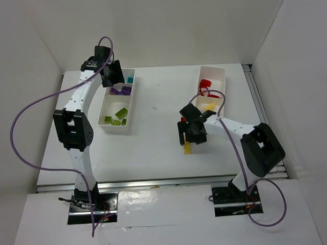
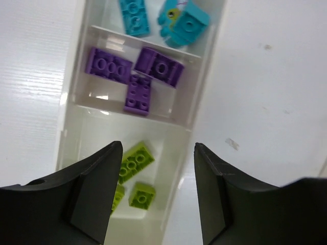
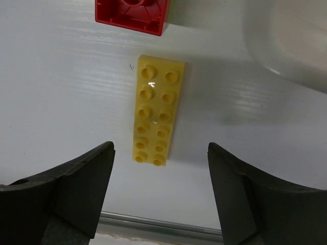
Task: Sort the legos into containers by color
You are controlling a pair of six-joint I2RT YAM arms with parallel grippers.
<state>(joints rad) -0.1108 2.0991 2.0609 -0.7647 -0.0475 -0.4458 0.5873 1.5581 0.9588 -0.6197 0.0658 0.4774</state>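
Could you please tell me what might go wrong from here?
The yellow plate lies flat and slightly askew below the open right gripper; a grip near its end may let it swing or slip. The red brick sits close beyond it and could be knocked. The left gripper, open, hangs well above the left tray and might clip it if lowered.

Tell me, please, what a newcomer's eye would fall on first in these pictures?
Most striking is the left tray, already sorted by colour: teal bricks in the far compartment, purple bricks in the middle, lime green bricks nearest. Next comes the long yellow plate lying flat on the table, framed by the open right jaws, with a red brick just beyond it.
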